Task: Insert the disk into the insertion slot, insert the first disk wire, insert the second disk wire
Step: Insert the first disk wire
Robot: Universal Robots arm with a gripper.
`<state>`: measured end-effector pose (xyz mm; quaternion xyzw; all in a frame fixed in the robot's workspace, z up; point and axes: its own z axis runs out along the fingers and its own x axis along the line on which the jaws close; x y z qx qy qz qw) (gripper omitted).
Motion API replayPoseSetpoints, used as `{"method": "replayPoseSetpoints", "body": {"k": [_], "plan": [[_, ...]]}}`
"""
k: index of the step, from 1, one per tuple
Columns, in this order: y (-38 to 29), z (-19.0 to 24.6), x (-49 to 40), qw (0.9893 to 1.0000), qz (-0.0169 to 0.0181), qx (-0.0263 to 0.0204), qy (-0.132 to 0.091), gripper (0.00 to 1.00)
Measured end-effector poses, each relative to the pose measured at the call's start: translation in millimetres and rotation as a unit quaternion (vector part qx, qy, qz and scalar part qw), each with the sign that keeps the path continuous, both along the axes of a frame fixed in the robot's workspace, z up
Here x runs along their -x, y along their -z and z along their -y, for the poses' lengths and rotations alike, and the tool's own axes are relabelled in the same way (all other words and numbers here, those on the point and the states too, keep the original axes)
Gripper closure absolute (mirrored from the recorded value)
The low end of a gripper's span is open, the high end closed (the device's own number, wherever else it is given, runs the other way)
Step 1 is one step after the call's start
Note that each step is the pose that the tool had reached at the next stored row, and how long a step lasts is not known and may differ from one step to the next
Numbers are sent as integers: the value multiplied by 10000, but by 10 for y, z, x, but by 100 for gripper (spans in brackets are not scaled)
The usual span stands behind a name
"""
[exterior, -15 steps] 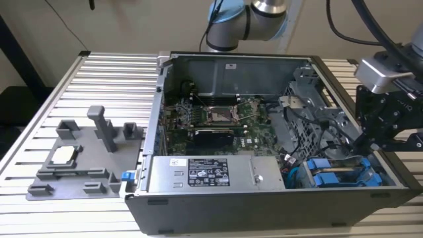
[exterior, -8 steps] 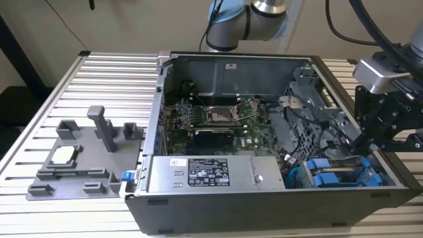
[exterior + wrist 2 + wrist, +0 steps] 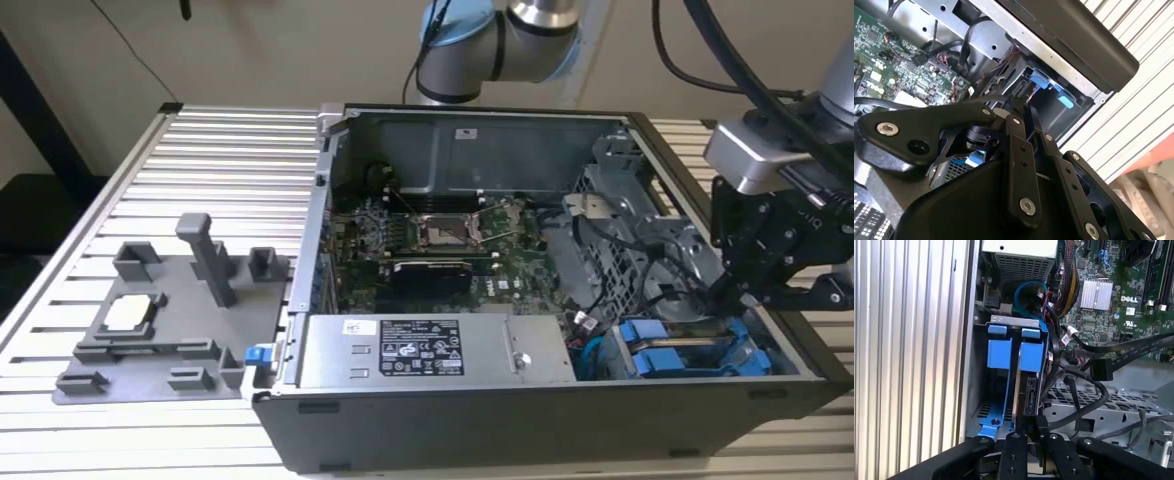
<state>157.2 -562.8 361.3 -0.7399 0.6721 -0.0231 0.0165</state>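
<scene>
First wrist view: the insertion slot (image 3: pixel 1009 320) is seen hemmed by the case wall (image 3: pixel 966 365) on one side and crowded by black cables (image 3: pixel 1074 385) on the other, with open room left along its mouth. Two blue tabs (image 3: pixel 999 354) are counted side by side in the cage; one belongs to the disk (image 3: pixel 1031 357), which is seated in the slot. One black wire plug (image 3: pixel 1036 425) is pinched between the fingers of the gripper (image 3: pixel 1034 435), just at the disk's exposed edge. In the exterior view the gripper is set over the near corner of the computer case (image 3: pixel 534 420) at the exterior view's right, well apart from the one grey fixture tray (image 3: pixel 160 320).
</scene>
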Motion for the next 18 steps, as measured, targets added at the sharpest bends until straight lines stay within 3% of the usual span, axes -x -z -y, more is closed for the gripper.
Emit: {"method": "replayPoseSetpoints", "body": {"k": [4, 9, 14, 18], "plan": [[19, 1, 7, 10000, 7, -9, 76, 81], [40, 3, 8, 9997, 7, -123, 187, 81], [71, 35, 8, 9996, 8, -141, 258, 81], [95, 40, 8, 9993, 18, -222, 303, 81]]}}
